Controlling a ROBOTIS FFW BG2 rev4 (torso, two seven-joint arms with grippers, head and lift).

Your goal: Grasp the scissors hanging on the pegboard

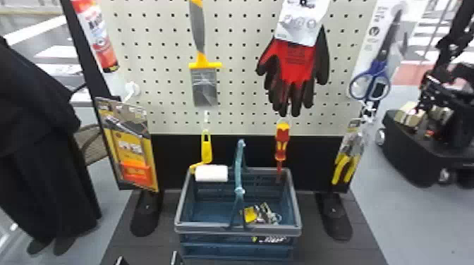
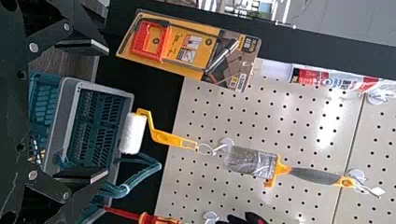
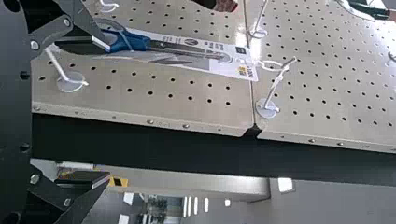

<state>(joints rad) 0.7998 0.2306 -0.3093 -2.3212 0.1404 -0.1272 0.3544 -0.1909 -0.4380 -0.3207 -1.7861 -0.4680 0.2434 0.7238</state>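
Note:
The scissors [image 1: 372, 79], with blue handles and dark blades, hang on a white card at the upper right of the pegboard [image 1: 239, 112], handles down. In the right wrist view my right gripper [image 3: 93, 112] is open in front of the board's right edge. One of its fingers [image 3: 77, 28] overlaps the near end of the scissors' [image 3: 140, 43] blue handle; whether it touches I cannot tell. Nothing is between the fingers. My left gripper [image 2: 88, 109] is open too, held low in front of the blue basket [image 2: 60, 121], holding nothing.
Also on the board hang a red-and-black glove [image 1: 292, 70], a grey-handled paintbrush [image 1: 204, 70], a paint roller [image 1: 211, 172], a screwdriver [image 1: 282, 141], pliers [image 1: 347, 158] and a yellow package [image 1: 130, 148]. The basket [image 1: 183, 208] stands below. A black wheeled machine [image 1: 433, 141] is at the right, a dark-clothed person [image 1: 38, 141] at the left.

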